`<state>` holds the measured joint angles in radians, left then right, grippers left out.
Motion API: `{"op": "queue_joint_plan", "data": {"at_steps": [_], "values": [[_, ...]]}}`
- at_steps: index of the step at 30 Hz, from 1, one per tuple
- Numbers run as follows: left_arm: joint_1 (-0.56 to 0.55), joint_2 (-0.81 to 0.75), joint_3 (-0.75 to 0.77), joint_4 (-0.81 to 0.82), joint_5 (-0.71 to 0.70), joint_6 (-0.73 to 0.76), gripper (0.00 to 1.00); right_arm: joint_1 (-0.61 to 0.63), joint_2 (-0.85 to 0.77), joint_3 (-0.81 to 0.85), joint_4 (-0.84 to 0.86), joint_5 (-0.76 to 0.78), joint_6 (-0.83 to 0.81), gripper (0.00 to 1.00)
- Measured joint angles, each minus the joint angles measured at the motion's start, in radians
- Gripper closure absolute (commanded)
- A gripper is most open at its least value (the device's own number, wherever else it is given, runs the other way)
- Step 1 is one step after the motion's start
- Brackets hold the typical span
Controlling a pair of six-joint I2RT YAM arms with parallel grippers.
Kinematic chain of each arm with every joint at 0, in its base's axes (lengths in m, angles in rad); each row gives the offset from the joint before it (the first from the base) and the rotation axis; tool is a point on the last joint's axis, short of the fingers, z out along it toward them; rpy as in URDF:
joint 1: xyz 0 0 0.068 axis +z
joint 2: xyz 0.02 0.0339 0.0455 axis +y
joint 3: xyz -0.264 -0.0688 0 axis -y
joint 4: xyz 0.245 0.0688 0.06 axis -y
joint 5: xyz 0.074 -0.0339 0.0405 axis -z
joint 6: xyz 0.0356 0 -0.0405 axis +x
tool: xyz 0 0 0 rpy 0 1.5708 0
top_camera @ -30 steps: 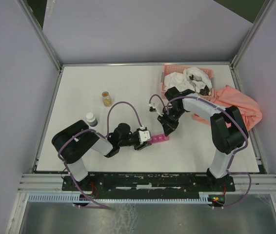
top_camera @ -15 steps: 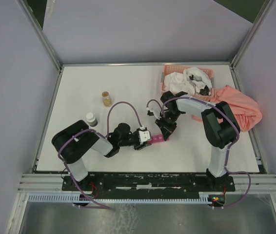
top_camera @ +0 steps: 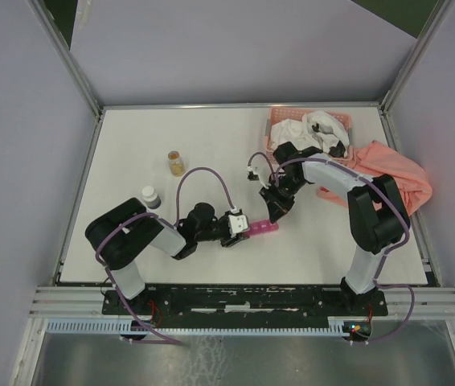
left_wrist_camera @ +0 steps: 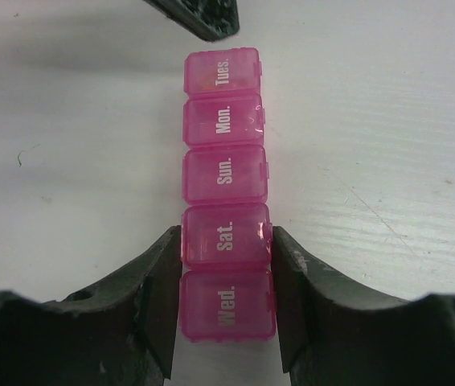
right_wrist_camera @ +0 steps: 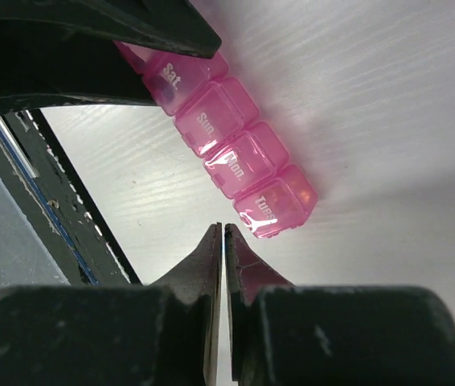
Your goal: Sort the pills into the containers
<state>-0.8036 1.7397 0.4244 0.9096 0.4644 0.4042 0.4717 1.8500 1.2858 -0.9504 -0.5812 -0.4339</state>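
Containers [left_wrist_camera: 223, 173], perhaps shut, between left fingers [left_wrist_camera: 153, 293]

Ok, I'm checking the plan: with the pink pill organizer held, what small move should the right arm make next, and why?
Probably draw the shut right end effector back from the Tues. lid: the left end effector clamps the pill organizer, and its lids look closed.

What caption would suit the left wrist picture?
The left gripper clamps the pink pill organizer at its Sat. and Wed. compartments.
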Motion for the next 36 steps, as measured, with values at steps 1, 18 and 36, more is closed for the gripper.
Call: {"op": "queue_joint_plan", "data": {"at_steps": [1, 18, 36], "values": [[0.000, 0.000, 0.000, 0.000, 0.000, 0.000, 0.61, -0.008, -0.021, 0.000, 0.003, -0.012, -0.006, 0.89], [-0.006, -0.317, -0.017, -0.037, -0.071, -0.277, 0.12, -0.068, -0.173, -0.020, 0.029, -0.072, -0.046, 0.74], [0.315, -0.868, -0.057, -0.182, -0.097, -0.983, 0.01, -0.260, -0.727, -0.168, 0.274, -0.141, -0.005, 0.01]]}}
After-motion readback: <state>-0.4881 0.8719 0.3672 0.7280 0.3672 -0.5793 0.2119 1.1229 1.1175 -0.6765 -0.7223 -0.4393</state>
